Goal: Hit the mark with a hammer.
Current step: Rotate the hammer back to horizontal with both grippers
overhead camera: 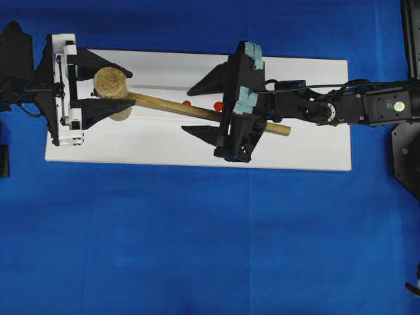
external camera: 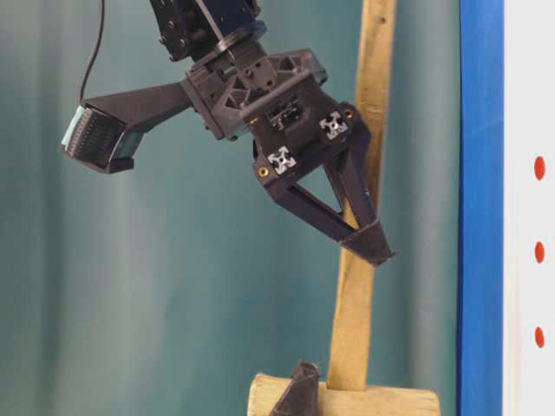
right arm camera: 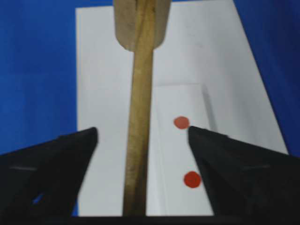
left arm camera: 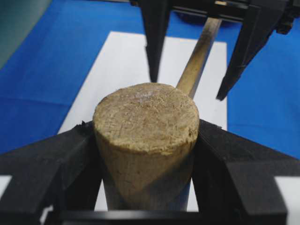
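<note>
The hammer's thick wooden head [overhead camera: 110, 84] [left arm camera: 145, 122] sits clamped between the black fingers of my left gripper [overhead camera: 129, 89] [left arm camera: 145, 124], which is shut on it. Its long handle [overhead camera: 197, 111] [right arm camera: 138, 140] [external camera: 360, 217] slants right across the white board [overhead camera: 295, 144]. My right gripper [overhead camera: 188, 110] [right arm camera: 142, 131] straddles the handle mid-length; it is open, with both fingers clear of the wood. Two red marks [overhead camera: 187, 103] [overhead camera: 218, 105] lie on the board beside the handle, and the right wrist view shows them as dots [right arm camera: 181, 123] [right arm camera: 191, 179] near the right finger.
The board lies on a blue cloth [overhead camera: 197, 249] that surrounds it. The right arm [overhead camera: 367, 105] reaches in from the right edge. In the table-level view three red dots [external camera: 539, 252] line the board's surface, and a right fingertip [external camera: 373, 247] overlaps the handle.
</note>
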